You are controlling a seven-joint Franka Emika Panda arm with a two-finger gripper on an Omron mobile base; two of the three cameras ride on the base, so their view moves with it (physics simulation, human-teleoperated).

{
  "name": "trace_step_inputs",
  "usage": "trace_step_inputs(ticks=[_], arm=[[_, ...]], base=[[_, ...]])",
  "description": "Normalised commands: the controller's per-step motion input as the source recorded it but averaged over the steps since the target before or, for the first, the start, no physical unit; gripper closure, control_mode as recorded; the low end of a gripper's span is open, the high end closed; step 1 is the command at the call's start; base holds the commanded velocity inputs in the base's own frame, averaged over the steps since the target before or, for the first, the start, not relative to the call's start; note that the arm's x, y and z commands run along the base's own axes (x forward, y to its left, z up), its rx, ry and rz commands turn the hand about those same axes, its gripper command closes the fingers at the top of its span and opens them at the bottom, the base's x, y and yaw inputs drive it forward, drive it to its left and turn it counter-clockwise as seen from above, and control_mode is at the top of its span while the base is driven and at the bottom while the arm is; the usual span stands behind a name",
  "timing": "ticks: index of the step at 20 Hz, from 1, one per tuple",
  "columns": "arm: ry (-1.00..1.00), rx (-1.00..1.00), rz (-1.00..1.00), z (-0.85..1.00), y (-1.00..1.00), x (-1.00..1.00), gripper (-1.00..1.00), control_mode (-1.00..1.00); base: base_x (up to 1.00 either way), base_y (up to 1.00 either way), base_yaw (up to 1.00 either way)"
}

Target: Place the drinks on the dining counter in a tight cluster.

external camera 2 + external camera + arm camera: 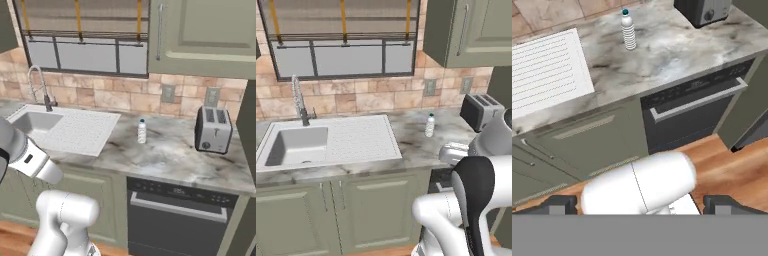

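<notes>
One of the drinks, a small white bottle (429, 125) with a blue cap, stands upright on the marble kitchen worktop (411, 145), between the sink's drainboard and the toaster. The right base view has the bottle (142, 131) near the middle of the worktop, and in the hand view the bottle (628, 31) is far ahead at the top. My gripper (642, 202) is open, its two dark fingertips (562, 202) wide apart, nothing between them, well back from the counter and above the floor. The dining counter is out of view.
A silver toaster (213, 129) sits right of the bottle by the wall. The sink (296, 145) with its faucet (300, 100) and drainboard (542, 70) lies left. A dark dishwasher front (687, 105) is below the worktop, with wall cabinets (200, 35) above.
</notes>
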Motion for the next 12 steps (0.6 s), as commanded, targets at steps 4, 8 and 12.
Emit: trace_step_inputs(ticks=[4, 8, 12], arm=[[0.0, 0.0, 0.0, 0.0, 0.0, 0.0, -1.0, 1.0], [0.0, 0.0, 0.0, 0.0, 0.0, 0.0, -1.0, 1.0], [0.0, 0.0, 0.0, 0.0, 0.0, 0.0, -1.0, 1.0]], base=[[1.0, 0.0, -0.2], [0.79, 0.0, -0.07], [0.0, 0.0, 0.0]])
